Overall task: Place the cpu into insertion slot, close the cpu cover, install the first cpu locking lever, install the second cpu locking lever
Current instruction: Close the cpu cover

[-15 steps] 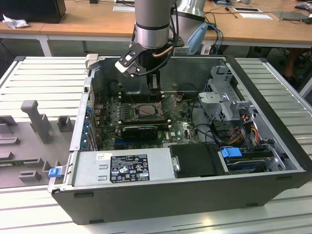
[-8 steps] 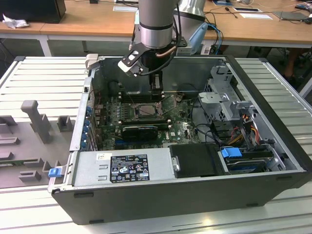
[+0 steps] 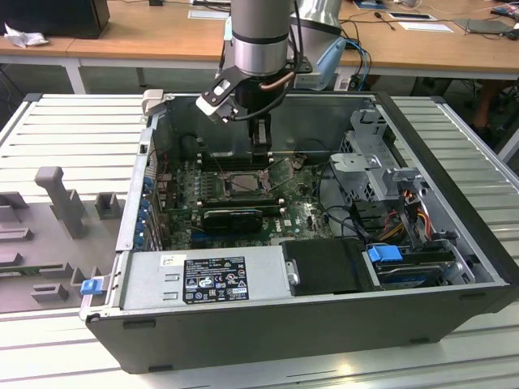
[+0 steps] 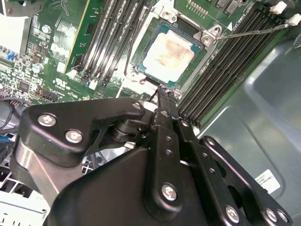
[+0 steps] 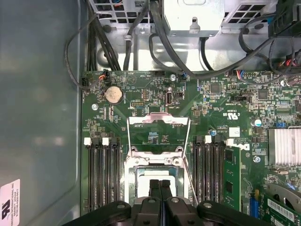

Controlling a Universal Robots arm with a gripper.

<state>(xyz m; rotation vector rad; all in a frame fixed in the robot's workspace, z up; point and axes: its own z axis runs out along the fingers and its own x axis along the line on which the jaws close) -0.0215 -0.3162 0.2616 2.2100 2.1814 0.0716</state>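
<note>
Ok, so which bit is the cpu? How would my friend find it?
Look into the open computer case at the green motherboard. In its middle, between two rows of long black memory slots, is a square insertion slot with the cpu lying flat in it. It is the only silver-grey square with a green edge, just beyond the gripper's tip.

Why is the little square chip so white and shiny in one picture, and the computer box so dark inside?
In the second wrist view, light glares off the metal top of the cpu, washing it pale; in the exterior view, the walls of the computer case likely shade its inside, while the slatted table around it is brightly lit.
</note>
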